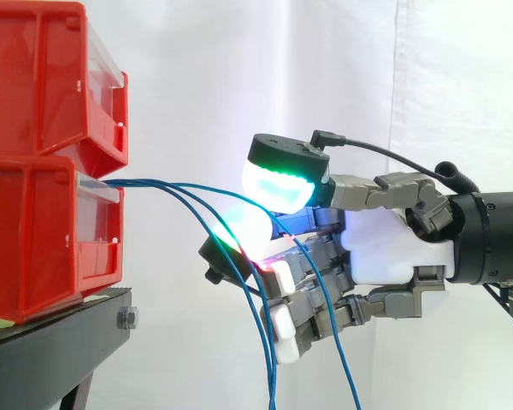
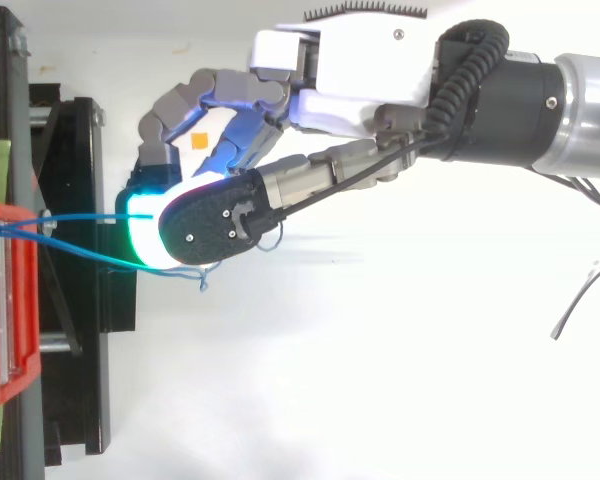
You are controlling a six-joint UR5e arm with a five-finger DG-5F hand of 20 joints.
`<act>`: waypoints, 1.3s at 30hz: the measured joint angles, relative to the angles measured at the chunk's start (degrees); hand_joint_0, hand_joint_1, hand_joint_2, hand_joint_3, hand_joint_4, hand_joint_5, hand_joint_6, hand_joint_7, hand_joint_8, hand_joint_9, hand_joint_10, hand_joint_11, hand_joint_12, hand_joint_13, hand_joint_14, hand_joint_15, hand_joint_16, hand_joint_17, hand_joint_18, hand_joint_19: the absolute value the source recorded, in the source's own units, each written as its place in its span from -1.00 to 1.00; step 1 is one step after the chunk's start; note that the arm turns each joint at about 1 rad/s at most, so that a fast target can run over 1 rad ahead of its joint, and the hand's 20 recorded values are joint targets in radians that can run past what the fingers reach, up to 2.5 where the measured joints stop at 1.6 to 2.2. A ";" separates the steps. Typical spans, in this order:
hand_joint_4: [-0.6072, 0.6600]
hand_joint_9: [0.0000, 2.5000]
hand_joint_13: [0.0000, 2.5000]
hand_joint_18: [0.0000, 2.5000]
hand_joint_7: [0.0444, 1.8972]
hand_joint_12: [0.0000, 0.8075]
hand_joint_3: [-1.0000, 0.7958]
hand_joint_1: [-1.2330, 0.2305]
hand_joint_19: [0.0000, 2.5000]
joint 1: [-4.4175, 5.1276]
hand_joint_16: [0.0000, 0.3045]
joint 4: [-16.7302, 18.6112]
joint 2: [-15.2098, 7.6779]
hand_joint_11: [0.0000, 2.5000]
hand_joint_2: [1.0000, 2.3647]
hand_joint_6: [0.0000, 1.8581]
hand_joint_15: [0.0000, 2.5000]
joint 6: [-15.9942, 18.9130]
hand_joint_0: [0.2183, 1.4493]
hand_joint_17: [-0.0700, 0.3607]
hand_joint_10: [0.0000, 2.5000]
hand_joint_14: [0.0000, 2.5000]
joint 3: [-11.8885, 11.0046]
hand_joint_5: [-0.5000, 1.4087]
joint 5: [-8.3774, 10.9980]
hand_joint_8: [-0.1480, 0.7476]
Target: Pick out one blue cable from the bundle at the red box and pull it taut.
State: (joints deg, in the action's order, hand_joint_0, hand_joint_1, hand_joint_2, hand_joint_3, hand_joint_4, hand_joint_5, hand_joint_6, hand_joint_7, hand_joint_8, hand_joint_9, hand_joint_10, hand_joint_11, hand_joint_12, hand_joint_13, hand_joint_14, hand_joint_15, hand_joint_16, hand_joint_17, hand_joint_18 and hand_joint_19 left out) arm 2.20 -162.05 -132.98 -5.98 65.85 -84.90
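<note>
- Slippage is the main hazard: the robot hand (image 1: 385, 248) is closed, its glowing pads (image 1: 278, 184) pinching what looks like one blue cable (image 1: 212, 188). A thin strand between thick pads could slide free as tension rises.
- That cable runs from the red box (image 1: 34, 239), just ahead of the fingertips, to the pinch. It sags slightly, so I judge it not yet taut.
- Other blue strands (image 1: 262, 342) cross beneath the fingers and drape below the robot hand; a pull could snag one and drag it along.
- Contact itself sits behind the pads' glow, so whether one strand or two is caught is uncertain.
- Cable ends are cut off below the robot hand, and their anchoring inside the box is hidden.
</note>
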 measured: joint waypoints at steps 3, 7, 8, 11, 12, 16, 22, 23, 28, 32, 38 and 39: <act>-0.02 -0.24 -0.27 -0.53 0.01 -0.24 -0.05 -0.17 -0.42 0.00 -0.68 -0.06 0.00 -0.37 -0.96 -0.02 -0.46 0.00 -0.42 -0.17 -0.98 -0.98 0.02 -0.67 0.00 -0.21; -0.09 -0.25 -0.27 -0.53 0.03 -0.25 -0.01 -0.20 -0.43 0.05 -0.68 -0.10 0.00 -0.37 -0.96 -0.01 -0.46 0.00 -0.41 -0.17 -0.98 -0.98 0.02 -0.67 0.00 -0.23; -0.10 -0.24 -0.27 -0.53 0.02 -0.25 -0.01 -0.20 -0.43 0.04 -0.68 -0.09 0.00 -0.37 -0.96 -0.01 -0.46 0.00 -0.41 -0.17 -0.98 -0.98 0.02 -0.67 0.00 -0.23; -0.19 -0.24 -0.26 -0.52 0.06 -0.26 0.05 -0.22 -0.43 0.03 -0.69 0.00 0.00 -0.37 -0.96 0.01 -0.46 0.00 -0.40 -0.18 -0.98 -0.98 0.02 -0.67 0.00 -0.25; -0.23 -0.23 -0.26 -0.52 0.08 -0.26 0.06 -0.23 -0.43 0.03 -0.69 0.03 -0.01 -0.37 -0.96 0.01 -0.46 0.00 -0.39 -0.18 -0.98 -0.98 0.03 -0.66 0.03 -0.25; -0.34 -0.22 -0.26 -0.51 0.12 -0.26 0.08 -0.25 -0.44 0.03 -0.69 0.08 -0.01 -0.37 -0.96 0.02 -0.46 0.00 -0.37 -0.18 -0.98 -0.98 0.02 -0.66 0.18 -0.27; -0.41 -0.19 -0.15 -0.45 0.08 -0.29 0.06 -0.25 -0.44 0.08 -0.71 -0.01 -0.02 -0.36 -0.96 0.03 -0.41 0.00 -0.34 -0.21 -0.98 -0.98 0.05 -0.67 0.41 -0.27; -0.42 -0.18 -0.12 -0.44 0.09 -0.32 0.05 -0.25 -0.44 0.11 -0.71 -0.04 -0.02 -0.35 -0.96 0.03 -0.37 0.01 -0.33 -0.21 -0.98 -0.98 0.05 -0.68 0.42 -0.27; -0.42 -0.15 -0.08 -0.44 0.08 -0.32 0.04 -0.24 -0.45 0.10 -0.71 -0.55 -0.01 -0.34 -0.96 0.03 -0.30 0.54 -0.32 -0.22 -0.98 -0.98 0.06 -0.68 0.43 -0.27; -0.41 -0.15 -0.08 -0.45 0.09 -0.33 0.04 -0.24 -0.45 0.09 -0.71 -2.20 0.00 -0.34 -0.96 0.03 -0.31 1.95 -0.32 -0.22 -0.98 -0.98 0.06 -0.68 0.32 -0.27; -0.40 -0.13 -0.07 -0.45 0.06 -0.33 0.03 -0.24 -0.45 -0.15 -0.72 -4.67 0.15 -0.31 -0.96 0.03 -0.30 3.04 -0.31 -0.22 -0.98 -0.98 0.02 -0.68 -0.45 -0.28; -0.39 -0.11 -0.07 -0.45 0.06 -0.32 0.03 -0.24 -0.45 -0.19 -0.72 -4.86 0.33 -0.28 -0.96 0.03 -0.28 3.08 -0.31 -0.22 -0.98 -0.98 0.03 -0.68 -0.61 -0.28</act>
State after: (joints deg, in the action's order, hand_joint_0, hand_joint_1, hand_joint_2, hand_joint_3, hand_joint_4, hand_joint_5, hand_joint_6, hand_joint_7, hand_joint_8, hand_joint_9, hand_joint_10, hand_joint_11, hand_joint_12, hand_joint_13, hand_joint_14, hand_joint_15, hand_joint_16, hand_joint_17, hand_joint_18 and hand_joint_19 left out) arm 2.01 -166.92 -132.65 -2.90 65.88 -85.52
